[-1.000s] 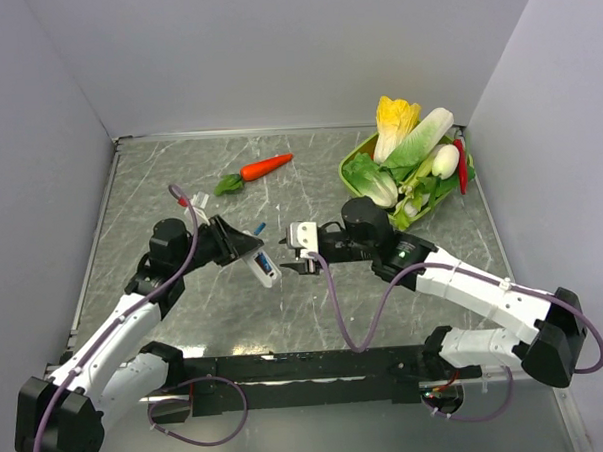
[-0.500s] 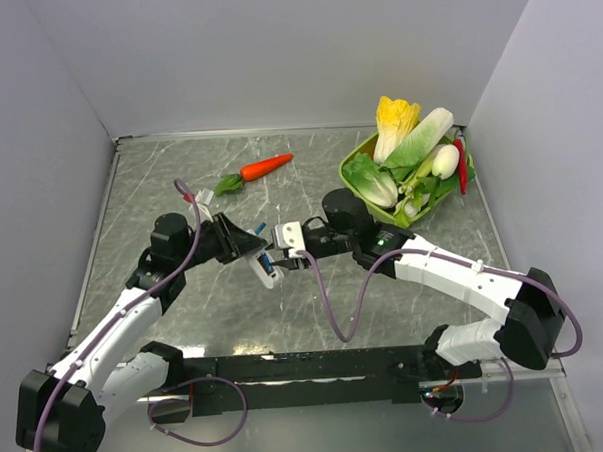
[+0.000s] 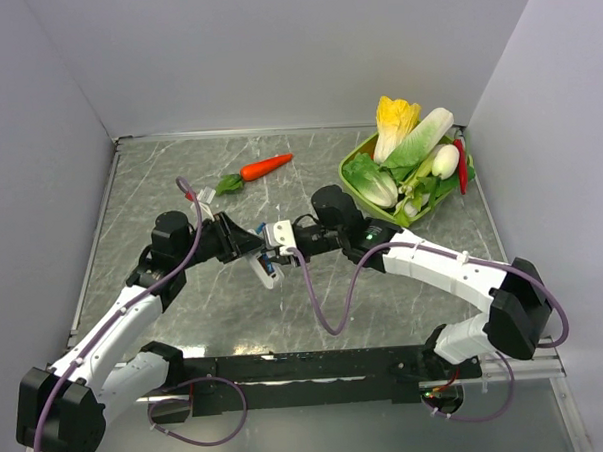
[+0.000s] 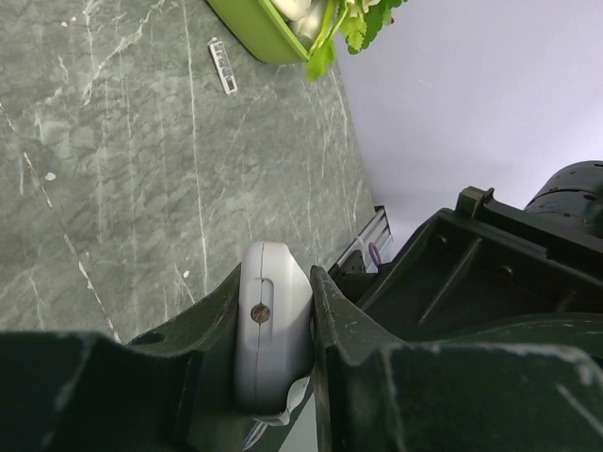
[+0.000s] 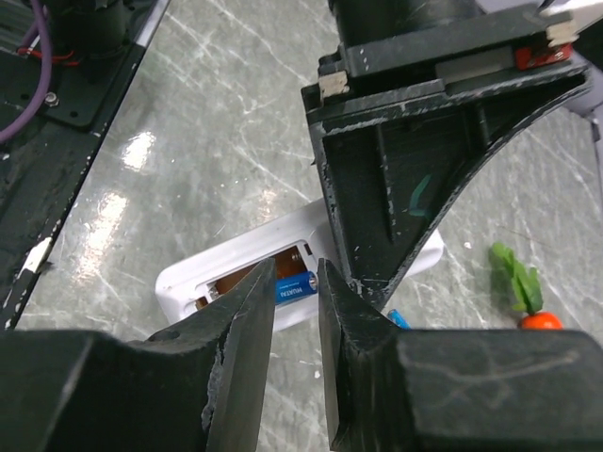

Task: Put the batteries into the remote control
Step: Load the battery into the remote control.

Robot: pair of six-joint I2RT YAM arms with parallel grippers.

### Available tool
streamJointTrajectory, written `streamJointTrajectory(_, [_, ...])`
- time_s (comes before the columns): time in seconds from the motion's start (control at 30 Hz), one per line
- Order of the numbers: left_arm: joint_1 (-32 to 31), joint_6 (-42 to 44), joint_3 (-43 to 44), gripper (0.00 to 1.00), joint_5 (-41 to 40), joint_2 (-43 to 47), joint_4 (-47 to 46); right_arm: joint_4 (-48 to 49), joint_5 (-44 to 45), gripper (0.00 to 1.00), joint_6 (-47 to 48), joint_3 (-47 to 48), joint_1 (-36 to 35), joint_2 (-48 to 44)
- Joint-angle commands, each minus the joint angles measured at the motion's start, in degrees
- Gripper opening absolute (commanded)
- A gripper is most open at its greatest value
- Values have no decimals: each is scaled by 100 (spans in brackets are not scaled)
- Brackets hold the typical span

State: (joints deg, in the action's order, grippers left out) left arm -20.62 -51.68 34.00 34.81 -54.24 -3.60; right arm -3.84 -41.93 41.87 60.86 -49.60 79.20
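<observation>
The white remote control [image 5: 217, 273] hangs above the table with its back open, and my left gripper [image 4: 273, 282] is shut on its end [image 4: 273, 320]. One blue battery [image 5: 294, 288] lies in the open compartment. My right gripper [image 5: 295, 282] is right at the remote, its jaws a narrow gap apart on either side of that battery's end, with nothing clamped between them. A second blue battery [image 5: 398, 320] lies on the table beyond the remote. In the top view the two grippers meet over the remote [image 3: 267, 272] at centre left.
An orange carrot [image 3: 266, 166] with a green top lies at the back of the marble table. A green tray [image 3: 351, 170] of vegetables stands at the back right. A small white ribbed strip [image 4: 223, 66] lies beside it. Grey walls enclose the table.
My right arm has reached left to the remote and its jaws have narrowed. The left arm and the remote have stayed put.
</observation>
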Motion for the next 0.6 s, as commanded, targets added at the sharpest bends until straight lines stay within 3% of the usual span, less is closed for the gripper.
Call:
streamJointTrajectory(0.0, [-21,114,283,1,184,10,-168,-29,-219,31,155,312,38,104])
streamJointTrajectory(0.57, [-21,-17,309,1,290,177,-440,-311,-272,20,190,14,30,350])
